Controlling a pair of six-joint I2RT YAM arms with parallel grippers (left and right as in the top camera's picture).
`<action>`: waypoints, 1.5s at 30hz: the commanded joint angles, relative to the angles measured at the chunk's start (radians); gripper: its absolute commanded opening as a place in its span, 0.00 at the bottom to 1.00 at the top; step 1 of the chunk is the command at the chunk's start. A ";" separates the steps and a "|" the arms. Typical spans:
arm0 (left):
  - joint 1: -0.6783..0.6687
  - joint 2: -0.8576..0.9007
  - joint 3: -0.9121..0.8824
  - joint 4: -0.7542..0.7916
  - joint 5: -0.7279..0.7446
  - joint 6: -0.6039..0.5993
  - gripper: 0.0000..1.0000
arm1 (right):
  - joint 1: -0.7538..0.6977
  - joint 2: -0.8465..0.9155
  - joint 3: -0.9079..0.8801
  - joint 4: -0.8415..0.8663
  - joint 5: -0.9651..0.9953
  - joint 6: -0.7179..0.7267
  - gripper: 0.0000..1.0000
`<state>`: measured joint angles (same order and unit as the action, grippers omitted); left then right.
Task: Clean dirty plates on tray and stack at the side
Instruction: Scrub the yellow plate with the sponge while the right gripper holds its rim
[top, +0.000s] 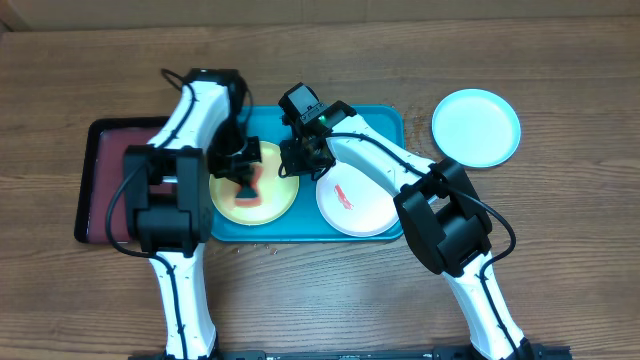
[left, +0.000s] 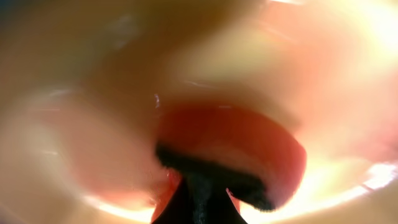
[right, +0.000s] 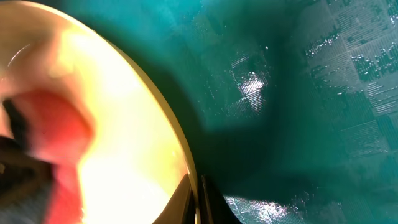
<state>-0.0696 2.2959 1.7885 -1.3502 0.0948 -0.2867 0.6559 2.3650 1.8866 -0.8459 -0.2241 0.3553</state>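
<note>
The yellow-green plate (top: 277, 196) lies on the left part of the teal tray (top: 385, 122). My left gripper (top: 245, 178) is shut on a red-orange sponge (top: 248, 192) pressed onto this plate; the left wrist view shows the sponge (left: 236, 140) blurred and very close above the jaws (left: 199, 202). My right gripper (top: 300, 163) is shut on the plate's right rim, seen in the right wrist view (right: 196, 199) with the plate (right: 124, 118) and tray floor (right: 298, 93). The white plate (top: 372, 205) with a red smear lies on the tray's right part. The light blue plate (top: 476, 127) lies on the table, right of the tray.
A dark red, black-rimmed tray (top: 100, 180) sits left of the teal tray, under my left arm. Small crumbs (top: 255, 247) lie on the wooden table in front of the teal tray.
</note>
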 joint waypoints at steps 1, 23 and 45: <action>0.067 0.041 0.070 0.011 -0.154 -0.066 0.04 | -0.010 0.034 -0.019 0.006 0.047 0.010 0.04; -0.051 0.038 0.069 0.078 0.182 0.134 0.04 | -0.010 0.034 -0.019 0.018 0.047 0.010 0.04; -0.004 0.038 0.070 0.081 -0.267 -0.200 0.04 | -0.010 0.034 -0.019 0.018 0.047 0.010 0.04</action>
<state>-0.0826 2.3116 1.8641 -1.3201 -0.2081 -0.4072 0.6483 2.3650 1.8866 -0.8215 -0.2050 0.3668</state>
